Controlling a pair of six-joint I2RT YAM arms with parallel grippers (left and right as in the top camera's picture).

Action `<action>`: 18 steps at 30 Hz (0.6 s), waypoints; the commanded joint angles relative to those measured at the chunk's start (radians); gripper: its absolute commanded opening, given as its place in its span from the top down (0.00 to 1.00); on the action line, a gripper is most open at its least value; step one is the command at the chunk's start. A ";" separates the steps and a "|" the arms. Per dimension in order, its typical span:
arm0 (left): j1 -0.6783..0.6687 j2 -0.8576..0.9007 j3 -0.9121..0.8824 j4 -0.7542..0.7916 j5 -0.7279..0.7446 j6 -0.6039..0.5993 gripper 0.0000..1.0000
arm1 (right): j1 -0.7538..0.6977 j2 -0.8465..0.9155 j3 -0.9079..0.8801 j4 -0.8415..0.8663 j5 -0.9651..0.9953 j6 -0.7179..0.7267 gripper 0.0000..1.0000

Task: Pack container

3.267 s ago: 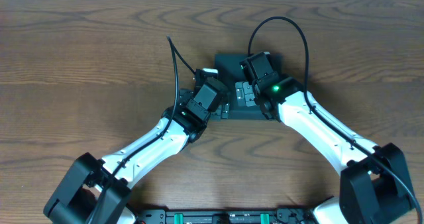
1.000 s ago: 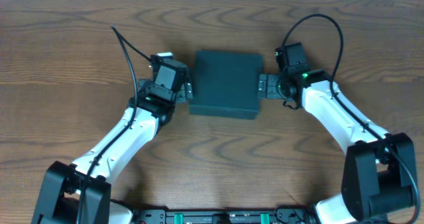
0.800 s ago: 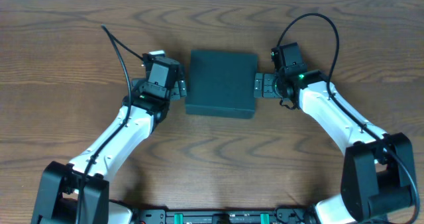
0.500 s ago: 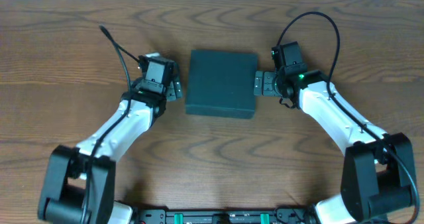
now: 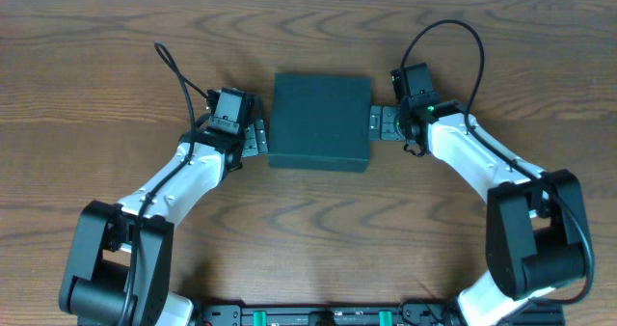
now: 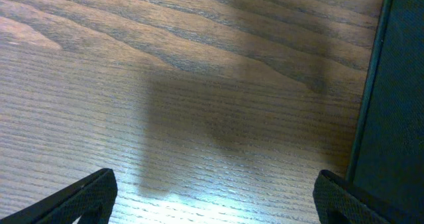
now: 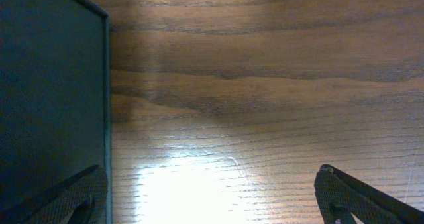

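The container [image 5: 319, 121] is a dark teal-black square box lying flat on the wooden table with its lid closed. My left gripper [image 5: 253, 139] is open and empty just beside the box's left edge; the box edge shows at the right of the left wrist view [image 6: 397, 85], with my open fingers [image 6: 212, 197] over bare wood. My right gripper [image 5: 383, 123] is open and empty at the box's right edge; the box fills the left of the right wrist view [image 7: 50, 91], my fingers [image 7: 212, 197] spread over bare wood.
The wooden table [image 5: 116, 56] stretches around the box. Black cables arc above both arms, one [image 5: 178, 66] at the left and one [image 5: 439, 37] at the right. The robot base bar [image 5: 318, 316] runs along the front edge.
Both grippers came off the top of the box and moved apart to its sides. The box shifted slightly left and back. The left gripper then drifted back toward the box's left edge.
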 commanded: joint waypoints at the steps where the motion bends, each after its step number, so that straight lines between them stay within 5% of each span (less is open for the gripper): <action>1: -0.005 0.000 -0.005 -0.015 0.041 0.016 0.04 | 0.022 0.034 -0.005 0.008 -0.042 0.011 0.01; 18: -0.003 0.000 -0.005 -0.062 0.061 -0.017 0.04 | 0.061 0.034 -0.005 0.074 -0.121 0.011 0.01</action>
